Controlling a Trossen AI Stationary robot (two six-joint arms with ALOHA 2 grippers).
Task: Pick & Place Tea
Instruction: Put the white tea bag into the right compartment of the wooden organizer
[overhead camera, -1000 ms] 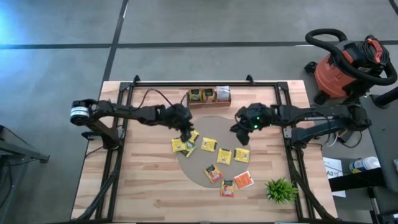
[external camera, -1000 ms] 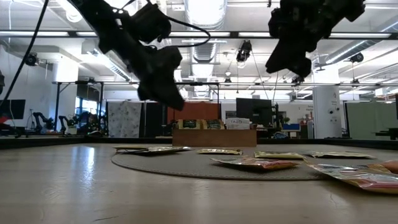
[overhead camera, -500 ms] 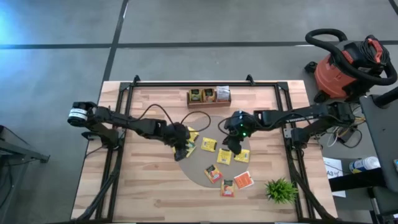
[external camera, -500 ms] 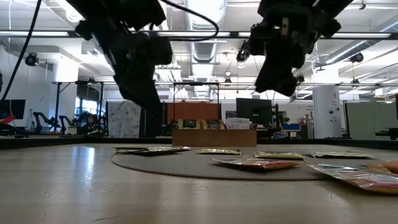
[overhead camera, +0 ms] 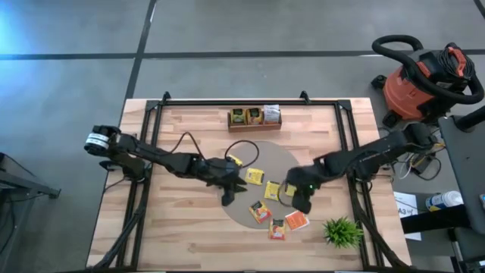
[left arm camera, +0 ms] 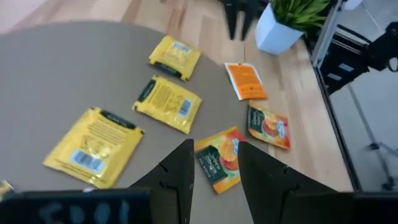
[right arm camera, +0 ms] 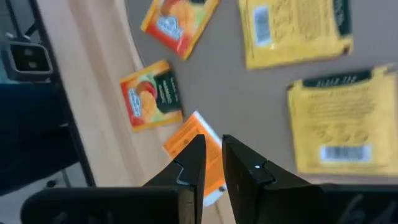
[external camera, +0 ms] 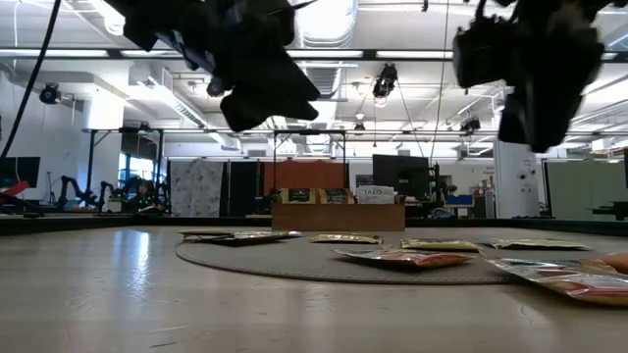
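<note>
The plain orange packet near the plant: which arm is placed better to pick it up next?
Probably the right. The right gripper hovers beside the orange packet, which lies just past its fingers in the wrist view. The left gripper is farther away.

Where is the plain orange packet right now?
In the high view, the orange packet lies on bare wood off the mat's near right edge, just below the right gripper, left of the plant.

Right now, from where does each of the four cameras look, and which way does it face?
High: overhead, straight down; both arms, wooden tray, plant.
Low: table height, level across the mat to the tray; arms overhead.
Left wrist: past left claw to tea packets.
Right wrist: past right claw to packets.
Shared: both wrists see the orange packet.
</note>
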